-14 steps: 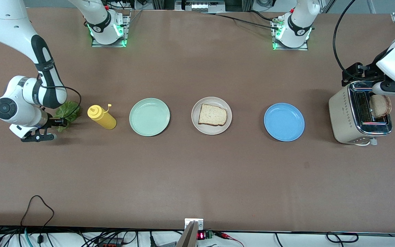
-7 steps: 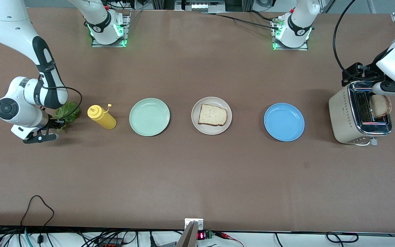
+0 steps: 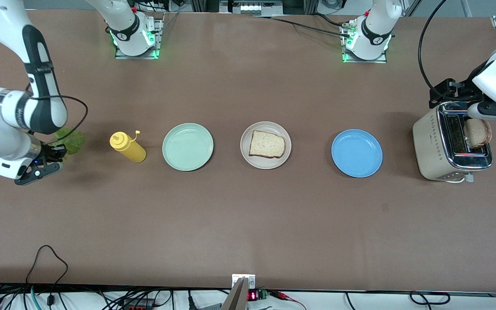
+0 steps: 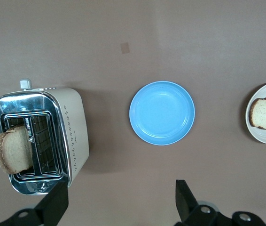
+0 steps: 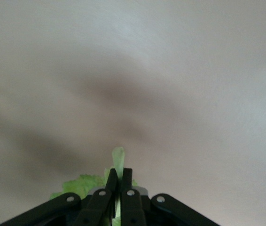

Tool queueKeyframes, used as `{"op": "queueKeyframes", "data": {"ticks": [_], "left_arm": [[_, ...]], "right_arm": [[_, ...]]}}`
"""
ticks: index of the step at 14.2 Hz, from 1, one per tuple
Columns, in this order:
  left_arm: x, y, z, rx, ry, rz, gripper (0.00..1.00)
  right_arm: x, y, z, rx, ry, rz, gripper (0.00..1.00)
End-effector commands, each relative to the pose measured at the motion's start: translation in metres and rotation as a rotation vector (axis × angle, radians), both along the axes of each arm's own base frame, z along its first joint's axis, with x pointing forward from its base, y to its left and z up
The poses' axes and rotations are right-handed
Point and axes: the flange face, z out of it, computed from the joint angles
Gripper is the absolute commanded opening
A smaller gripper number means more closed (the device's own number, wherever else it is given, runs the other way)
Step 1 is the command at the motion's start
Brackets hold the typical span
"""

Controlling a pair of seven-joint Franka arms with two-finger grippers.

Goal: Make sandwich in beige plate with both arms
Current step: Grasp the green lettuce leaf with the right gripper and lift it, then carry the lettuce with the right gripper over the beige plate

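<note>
While its fingers are pinched flat on a lettuce leaf (image 3: 69,141), the right hand (image 3: 54,151) hangs over the desk (image 3: 248,224) at the right arm's end; the wrist hides much of the leaf. The left hand (image 4: 119,207) stands wide open and empty above the toaster (image 3: 450,144), its fingertips showing at the bottom of its wrist view. Two bread slices show: one (image 3: 477,132) stands in the toaster, one (image 3: 267,144) lies on the beige plate (image 3: 265,162). Three plates stand in a row, with the mint-green plate (image 3: 187,147), the blue plate (image 3: 356,153), plus one yellow bottle (image 3: 128,147).
</note>
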Motion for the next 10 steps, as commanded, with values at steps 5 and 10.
{"op": "queueKeyframes", "data": {"ticks": [5,10], "left_arm": [[0.002,0.002,0.005,-0.011,0.006,-0.016,1.0],[0.002,0.002,0.005,-0.011,0.006,-0.016,1.0]], "right_arm": [[0.025,0.082,0.123,0.09,0.138,0.349,0.0],[0.031,0.179,0.182,0.236,0.059,0.563,0.0]]}}
